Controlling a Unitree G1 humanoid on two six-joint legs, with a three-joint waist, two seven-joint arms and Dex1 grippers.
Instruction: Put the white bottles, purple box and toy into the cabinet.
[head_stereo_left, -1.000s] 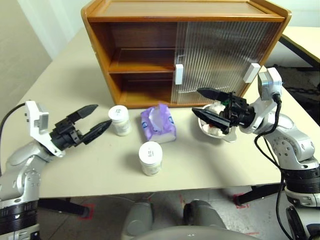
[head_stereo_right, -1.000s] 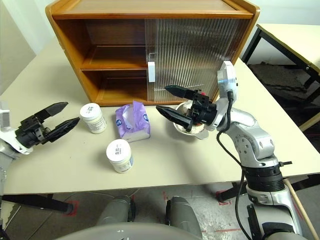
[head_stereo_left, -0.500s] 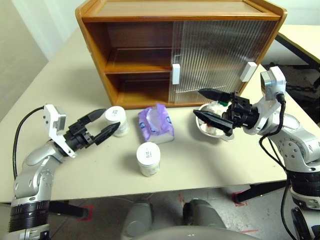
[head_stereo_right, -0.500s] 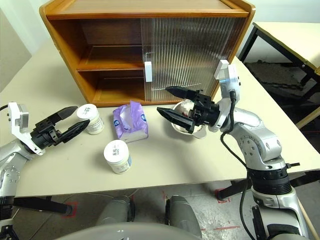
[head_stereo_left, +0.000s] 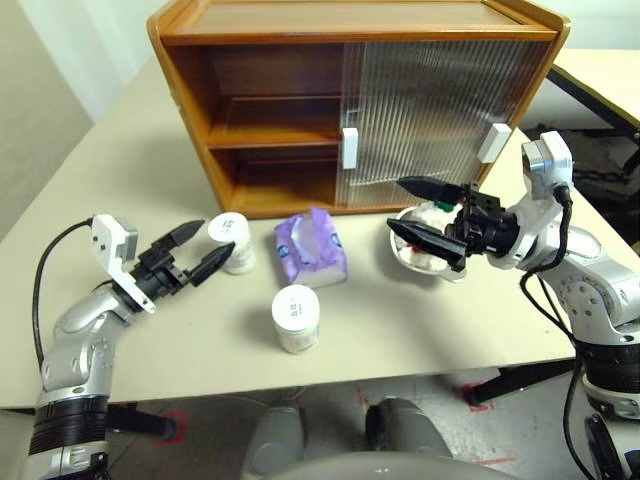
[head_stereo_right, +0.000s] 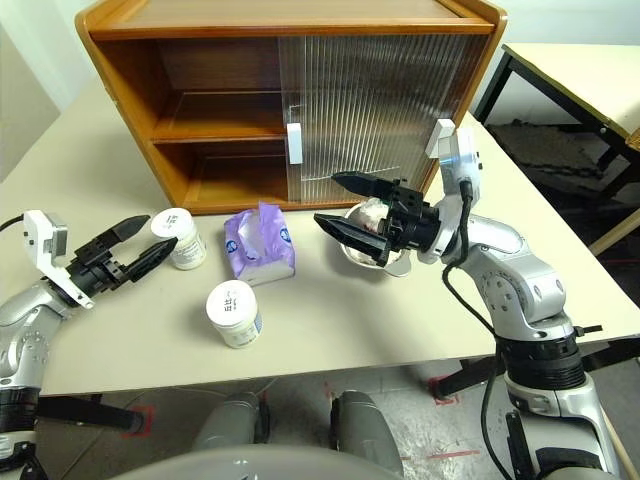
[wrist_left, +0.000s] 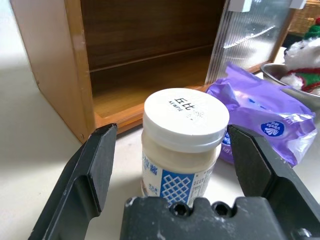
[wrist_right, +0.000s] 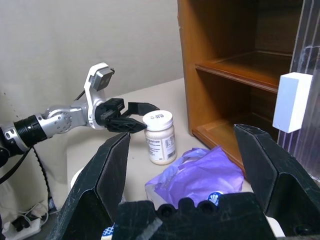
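Observation:
One white bottle stands left of the purple box, and the bottle sits between the tips of my open left gripper without being squeezed. The other white bottle stands nearer the table's front edge. The toy lies in a metal bowl on the right, partly hidden behind my right gripper. That gripper hangs open and empty above the table, pointing left. The cabinet stands behind, its left half open and both sliding doors over the right half.
The sliding doors' white handles stick out at the cabinet's middle and right. The cabinet's shelf and floor on the open side hold nothing. Another table stands to the far right.
My left gripper has sunk and moved in towards the left bottle, so its tips now flank it. The right arm has kept still. The camera has shifted slightly.

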